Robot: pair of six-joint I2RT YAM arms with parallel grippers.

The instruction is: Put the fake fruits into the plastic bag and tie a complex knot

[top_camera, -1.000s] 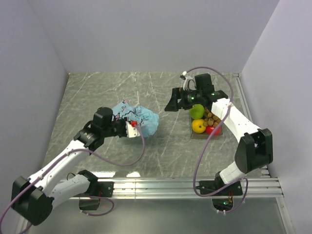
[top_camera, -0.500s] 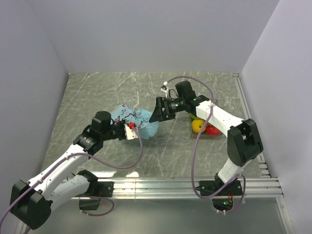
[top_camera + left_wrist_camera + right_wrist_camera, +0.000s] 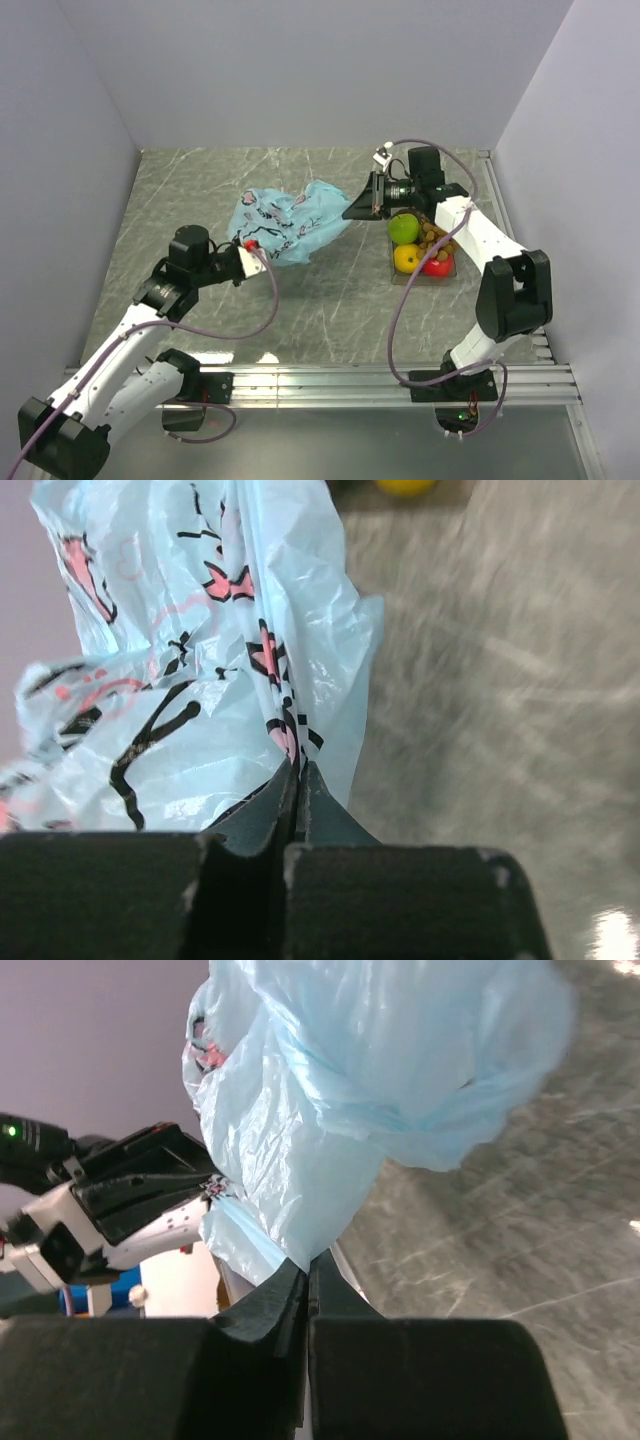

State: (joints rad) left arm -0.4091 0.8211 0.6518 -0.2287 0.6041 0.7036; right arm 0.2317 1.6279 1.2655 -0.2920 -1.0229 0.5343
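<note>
Left wrist, right wrist: left fingers (image 3: pixel 250 828) and right fingers (image 3: pixel 262 1306) each pinch the plastic bag (image 3: pixel 200 680).

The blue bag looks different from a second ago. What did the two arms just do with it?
The right tool swung left from over the fruits, closed on the right edge of the bag and pulled it back to the right, stretching the bag out. The left tool drew back a little to the left, still shut on the bag's other side. The fruits stayed where they were.
</note>
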